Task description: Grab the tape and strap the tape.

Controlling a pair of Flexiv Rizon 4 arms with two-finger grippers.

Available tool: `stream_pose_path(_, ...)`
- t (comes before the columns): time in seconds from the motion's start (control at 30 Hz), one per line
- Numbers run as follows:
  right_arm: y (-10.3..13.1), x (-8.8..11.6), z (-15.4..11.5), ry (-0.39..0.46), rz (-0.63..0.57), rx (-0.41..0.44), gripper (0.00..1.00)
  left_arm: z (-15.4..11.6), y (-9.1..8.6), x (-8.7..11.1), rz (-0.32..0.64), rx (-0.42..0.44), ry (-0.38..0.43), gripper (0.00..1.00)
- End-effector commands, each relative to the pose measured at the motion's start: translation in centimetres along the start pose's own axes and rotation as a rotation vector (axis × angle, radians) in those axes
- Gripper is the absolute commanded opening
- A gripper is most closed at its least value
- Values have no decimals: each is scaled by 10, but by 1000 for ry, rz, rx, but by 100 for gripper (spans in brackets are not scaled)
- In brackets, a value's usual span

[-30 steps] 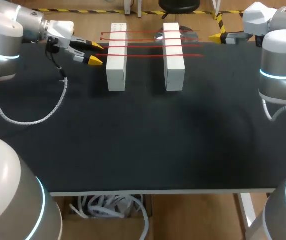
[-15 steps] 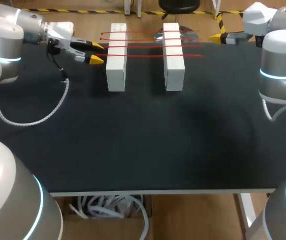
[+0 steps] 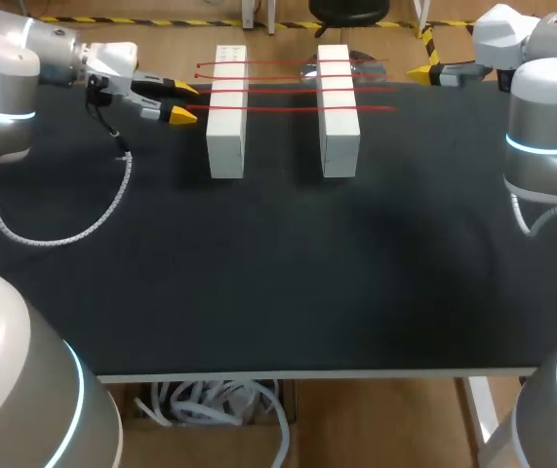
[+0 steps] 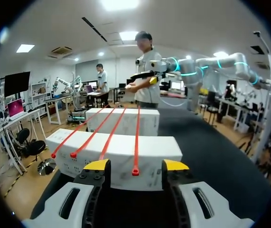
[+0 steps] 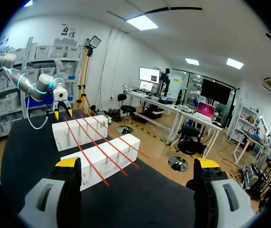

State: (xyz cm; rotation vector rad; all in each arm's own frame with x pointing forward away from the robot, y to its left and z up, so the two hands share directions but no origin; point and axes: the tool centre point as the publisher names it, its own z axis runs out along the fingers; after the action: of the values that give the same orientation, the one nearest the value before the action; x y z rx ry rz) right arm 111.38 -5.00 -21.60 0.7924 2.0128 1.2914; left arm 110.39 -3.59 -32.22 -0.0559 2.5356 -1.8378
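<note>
Straps [image 3: 288, 88]: 4, red, lying across 2 white blocks [image 3: 225, 127], none gripped.
Left gripper [image 4: 136, 166]: jaws open, just short of nearest strap end.
Right gripper [image 5: 137, 164]: jaws open, well apart from straps.
Remaining: grabbing, strapping.

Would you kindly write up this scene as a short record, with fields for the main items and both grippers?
table: black surface
blocks: left block and right block, both white, side by side with a gap between them
red ties: four, laid across both blocks and bridging the gap
left gripper: open, beside the left block at the ties' ends; one tie end is ahead between its fingers, not gripped
right gripper: open, apart from the ties' other ends
cable: white, curling on the table near the left arm
</note>
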Motion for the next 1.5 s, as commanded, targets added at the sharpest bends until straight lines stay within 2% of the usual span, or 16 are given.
stream_pose_path(0.03, 0, 0, 0, 0, 0, -1, 100, 1, 2, 2, -15, 11, -5, 45)
stream_pose_path(0.47, 0, 0, 0, 0, 0, -1, 100, 0, 3, 2, -33, 27, -7, 39)
stream_pose_path(0.6, 0, 0, 0, 0, 0, -1, 100, 0, 3, 2, -36, 35, -8, 31)
stream_pose_path(1.0, 0, 0, 0, 0, 0, -1, 100, -2, 4, 2, -40, 36, -2, 27)
stream_pose_path(1.17, 0, 0, 0, 0, 0, -1, 100, -4, 9, 0, -56, 35, -13, 21)
stream_pose_path(1.23, 0, 0, 0, 0, 0, -1, 100, -3, 9, 0, -58, 39, -14, 16)
stream_pose_path(1.43, 0, 0, 0, 0, 0, -1, 100, -1, 5, -1, -56, 52, -13, 12)
stream_pose_path(1.5, 0, 0, 0, 0, 0, -1, 100, -2, 5, -2, -51, 53, -11, 15)
